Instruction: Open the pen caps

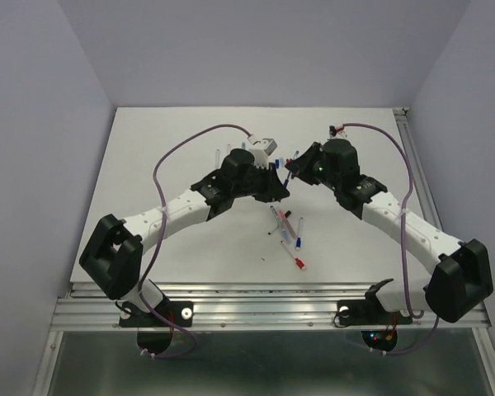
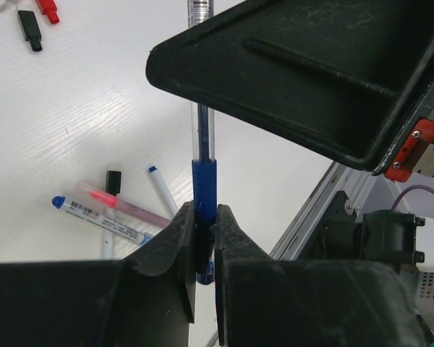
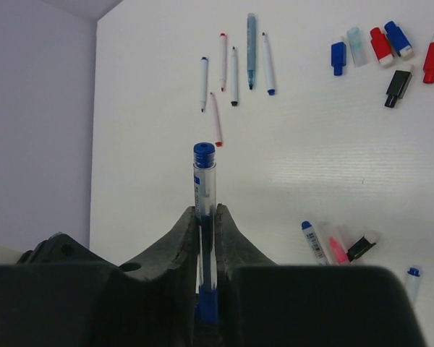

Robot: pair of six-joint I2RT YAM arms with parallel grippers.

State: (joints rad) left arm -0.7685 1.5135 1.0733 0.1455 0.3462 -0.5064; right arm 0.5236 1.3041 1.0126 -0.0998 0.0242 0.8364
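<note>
Left gripper (image 2: 205,214): pinching blue cap (image 2: 205,181), barrel (image 2: 204,130) running to 12 o'clock.
Right gripper (image 3: 205,214): clamped on the clear barrel.
Loose caps (image 3: 381,47): red, blue, black, on table (image 3: 311,159) at its 1 o'clock.

Blue on clear, against white
Blue pen cap (image 2: 205,184) on a clear barrel (image 2: 202,137), between black fingers (image 2: 166,246); a loose red cap (image 3: 380,46) and black cap (image 3: 398,84) on the white table (image 3: 166,108).

The left hand (image 1: 274,181) and right hand (image 1: 294,166) meet over the table (image 1: 148,165), loose pens (image 1: 287,231) lying nearby.
</note>
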